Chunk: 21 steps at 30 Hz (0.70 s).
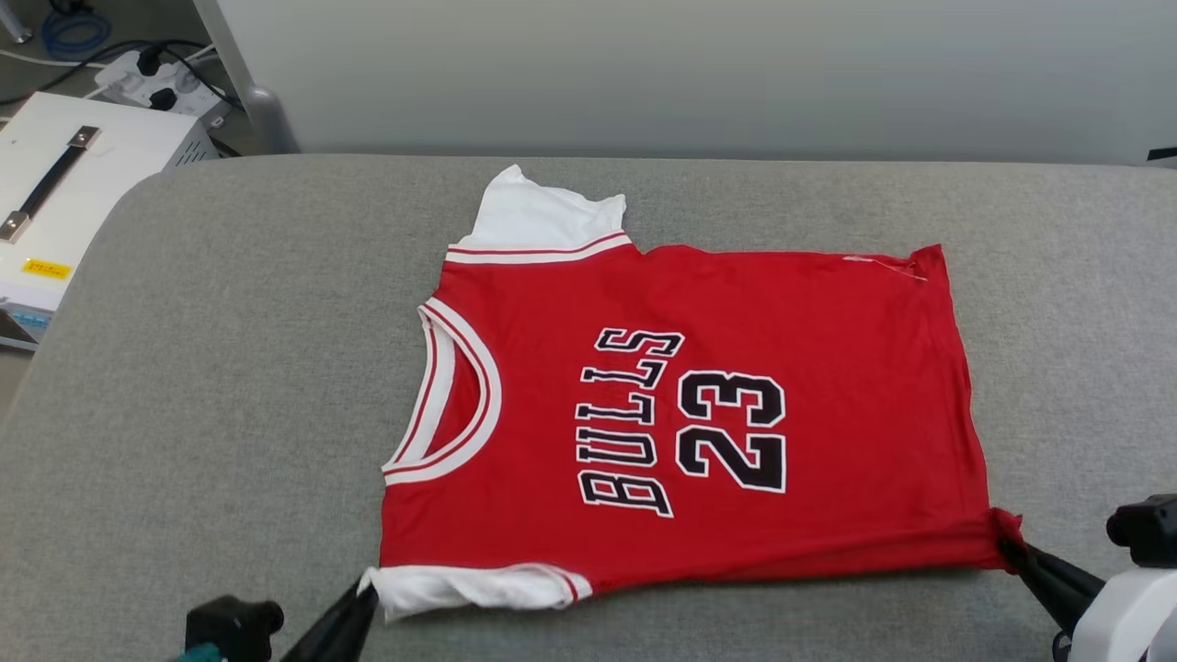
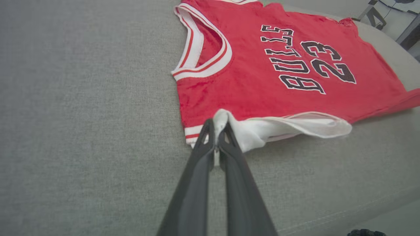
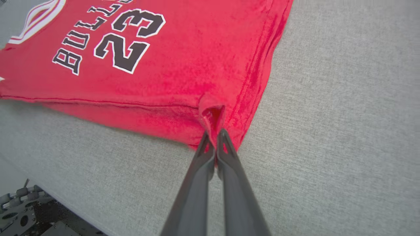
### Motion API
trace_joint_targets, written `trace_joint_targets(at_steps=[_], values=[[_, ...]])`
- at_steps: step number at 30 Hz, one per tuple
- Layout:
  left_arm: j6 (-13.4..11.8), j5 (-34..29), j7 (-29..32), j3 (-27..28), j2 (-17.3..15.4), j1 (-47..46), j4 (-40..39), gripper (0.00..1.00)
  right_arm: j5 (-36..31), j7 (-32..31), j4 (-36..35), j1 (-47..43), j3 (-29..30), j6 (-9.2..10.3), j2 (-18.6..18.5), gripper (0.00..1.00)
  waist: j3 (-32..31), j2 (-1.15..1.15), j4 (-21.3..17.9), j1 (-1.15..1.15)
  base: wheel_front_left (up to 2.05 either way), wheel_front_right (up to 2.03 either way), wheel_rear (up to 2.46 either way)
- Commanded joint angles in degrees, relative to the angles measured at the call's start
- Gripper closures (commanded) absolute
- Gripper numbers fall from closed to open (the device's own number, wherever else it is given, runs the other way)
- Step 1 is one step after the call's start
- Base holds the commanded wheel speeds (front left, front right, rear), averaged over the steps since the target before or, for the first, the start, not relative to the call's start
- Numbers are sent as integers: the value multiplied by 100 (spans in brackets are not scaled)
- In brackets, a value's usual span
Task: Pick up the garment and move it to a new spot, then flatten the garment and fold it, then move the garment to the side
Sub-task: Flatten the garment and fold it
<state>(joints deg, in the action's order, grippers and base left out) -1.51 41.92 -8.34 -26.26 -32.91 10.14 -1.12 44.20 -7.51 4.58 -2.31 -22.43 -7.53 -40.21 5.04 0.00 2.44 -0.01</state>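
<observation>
1. Spread front up on the grey padded surface (image 1: 230, 368): the red Bulls jersey (image 1: 699, 414), near the middle of the head view, with its neckline (image 1: 451, 405) toward the robot's left and its hem toward the right.
2. Across the chest, black white-outlined lettering (image 1: 625, 423) and the number 23 (image 1: 731, 430), both sideways as seen from the head camera.
3. Flat and pointing away from the robot: the far white sleeve (image 1: 542, 216), with red-and-white striped trim at its seam.
4. Bunched along the jersey's near edge: the near white sleeve (image 2: 295, 126), lifted a little, with shadow beneath.
5. At the lower left of the head view, the left pincer (image 2: 216, 126), clamped tight on the tip of that near sleeve, with white cloth pinched between its two dark fingers.
6. At the lower right of the head view, the right pincer (image 3: 215, 134), closed on the near hem corner (image 3: 213, 114), with red cloth gathered into a small fold at the fingertips and a pale forearm (image 1: 1126, 611) just behind.
7. Between the two grips, the jersey's near edge drawn into a taut line, with creases running toward the hem corner.
8. Resting on the surface, slightly peaked: the far hem corner (image 1: 929, 262).
9. Beyond the surface at the upper left: a white box (image 1: 74, 175) with a black handle, a power strip (image 1: 152, 83) with plugs, and a blue cable coil (image 1: 74, 28). Behind it all, a pale wall panel (image 1: 690, 74).
</observation>
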Motion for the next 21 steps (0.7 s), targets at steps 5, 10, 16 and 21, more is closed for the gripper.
trace_joint_targets(at_steps=[5,10,16,21], values=[[309,-178,35,59,-89,-1055,304,100,-94,-182,-169,207,411,4,204,100,324,0,-91,1,0,0,0],[592,-324,206,-22,-84,-2086,831,100,-163,-356,-181,633,458,4,295,100,702,0,-189,1,0,0,0],[810,-371,274,-203,-28,-3092,1636,100,-185,-510,60,1259,381,4,373,100,1111,0,-296,1,0,0,0],[882,-325,155,-423,19,-3708,2383,100,-200,-544,378,1724,184,4,455,100,1398,0,-351,1,0,0,0]])
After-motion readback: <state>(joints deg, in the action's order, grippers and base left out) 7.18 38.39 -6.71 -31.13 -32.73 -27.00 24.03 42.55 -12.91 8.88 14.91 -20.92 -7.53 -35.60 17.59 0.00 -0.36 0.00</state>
